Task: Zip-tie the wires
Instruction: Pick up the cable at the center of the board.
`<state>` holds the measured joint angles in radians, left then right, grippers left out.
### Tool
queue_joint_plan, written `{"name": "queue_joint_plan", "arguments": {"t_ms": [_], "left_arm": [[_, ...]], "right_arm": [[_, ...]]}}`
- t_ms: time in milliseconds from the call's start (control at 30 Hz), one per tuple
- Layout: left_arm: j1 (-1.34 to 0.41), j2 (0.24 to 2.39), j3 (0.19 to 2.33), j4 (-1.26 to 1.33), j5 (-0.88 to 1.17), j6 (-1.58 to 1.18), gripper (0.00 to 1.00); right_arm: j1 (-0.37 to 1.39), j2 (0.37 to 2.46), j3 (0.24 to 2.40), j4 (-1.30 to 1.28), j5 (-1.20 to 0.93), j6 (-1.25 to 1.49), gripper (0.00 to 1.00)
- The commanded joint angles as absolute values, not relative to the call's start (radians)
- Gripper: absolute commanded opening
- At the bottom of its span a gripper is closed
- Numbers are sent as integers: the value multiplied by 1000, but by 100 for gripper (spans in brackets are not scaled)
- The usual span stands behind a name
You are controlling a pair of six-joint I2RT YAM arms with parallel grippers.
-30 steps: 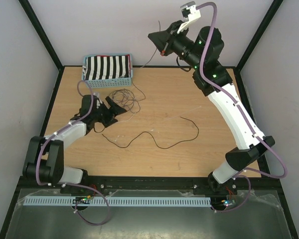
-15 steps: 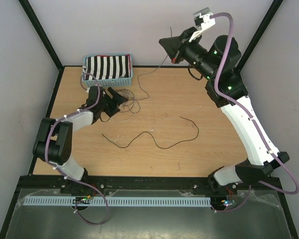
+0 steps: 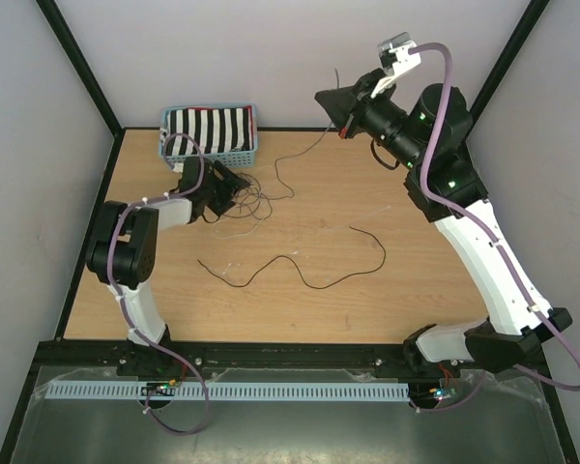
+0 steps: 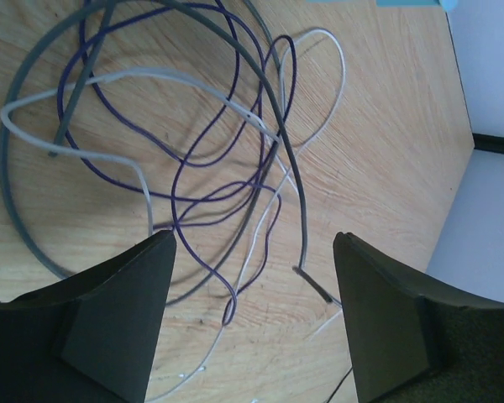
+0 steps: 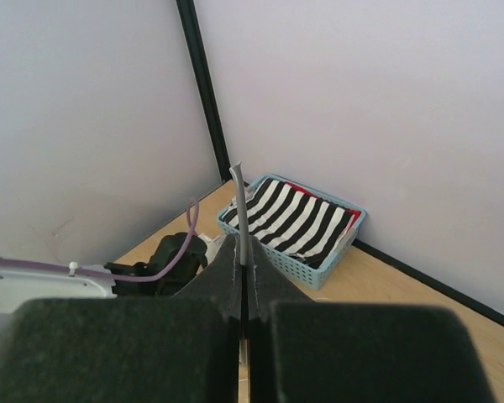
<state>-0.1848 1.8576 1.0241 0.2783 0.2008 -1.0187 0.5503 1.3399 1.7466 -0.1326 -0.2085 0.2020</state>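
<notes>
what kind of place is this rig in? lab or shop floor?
Likely a lab test cell: wooden table boxed in by plain white walls, two arms bolted at its near edge, only props on it, a basket and loose wires.

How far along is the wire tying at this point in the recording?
Done: nothing tied; no zip tie shows around any wire. In hand: right pincer shut on a thin grey strand, raised; left pincer open over the tangled wires. Left: gather them, including the loose black wire mid-table, and tie.

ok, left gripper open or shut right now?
Open. In the left wrist view the left gripper is spread wide over the wires, with nothing clamped in it.
</notes>
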Motion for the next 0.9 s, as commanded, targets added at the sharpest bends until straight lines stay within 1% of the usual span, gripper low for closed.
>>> {"name": "queue_joint_plan", "arguments": {"t_ms": [0, 200, 333, 433, 467, 567, 600, 867], "left_arm": [[-192, 1896, 1080, 295, 159, -1060, 76], [-214, 1938, 1124, 300, 157, -1077, 66], [-217, 1968, 1150, 303, 163, -1097, 55], [-217, 1982, 1165, 304, 155, -1100, 40], [-217, 1983, 1166, 305, 150, -1101, 33], [-215, 1988, 1173, 305, 144, -1099, 6], [-213, 1988, 1174, 304, 144, -1097, 1], [-178, 1988, 1156, 304, 148, -1091, 0]], "right_arm": [[549, 1287, 1728, -124, -232, 212, 0], [549, 1247, 1685, -124, -281, 250, 0], [550, 1210, 1643, -124, -317, 269, 0], [549, 1176, 1617, -128, -327, 274, 0], [549, 1165, 1610, -133, -326, 273, 0], [549, 1132, 1601, -165, -294, 259, 0], [549, 1120, 1600, -180, -269, 247, 0], [548, 1016, 1577, -245, -71, 179, 0]]}}
